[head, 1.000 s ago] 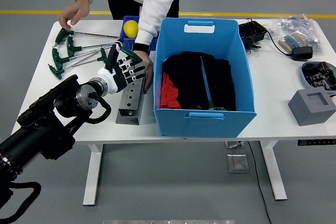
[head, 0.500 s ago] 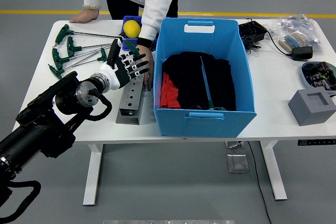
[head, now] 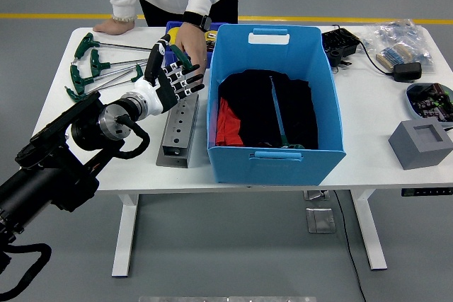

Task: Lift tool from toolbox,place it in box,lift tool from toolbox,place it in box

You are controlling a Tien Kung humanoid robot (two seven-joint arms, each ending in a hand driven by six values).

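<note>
Grey floor with a yellow line along its far side is showing behind a white bench (head: 92,167). At the far left of the bench, green T-handled tools (head: 90,67) are lying in a loose group, their metal shafts pointing right. A person in a white top is standing at the far side, resting one hand (head: 113,26) flat on the far left edge.

From the lower left the robot's black left arm is reaching in over the bench. Its left hand (head: 172,79) is hanging with the fingers spread, and it is gripping a green-handled tool. Just below and near it, a long grey metal toolbox (head: 177,132) with a row of holes is lying lengthwise beside the blue box. The person's other hand (head: 191,40), wearing a dark wristband, is hovering just beyond the robot's fingers, over a small blue tray (head: 172,31) at the far side.

Right of the toolbox, the big blue box (head: 279,150) is holding black and red items. Farther right, a black device (head: 340,44), a clear bag of parts (head: 403,44), a round dish (head: 428,100) and a grey block (head: 421,143) are sitting well apart.
</note>
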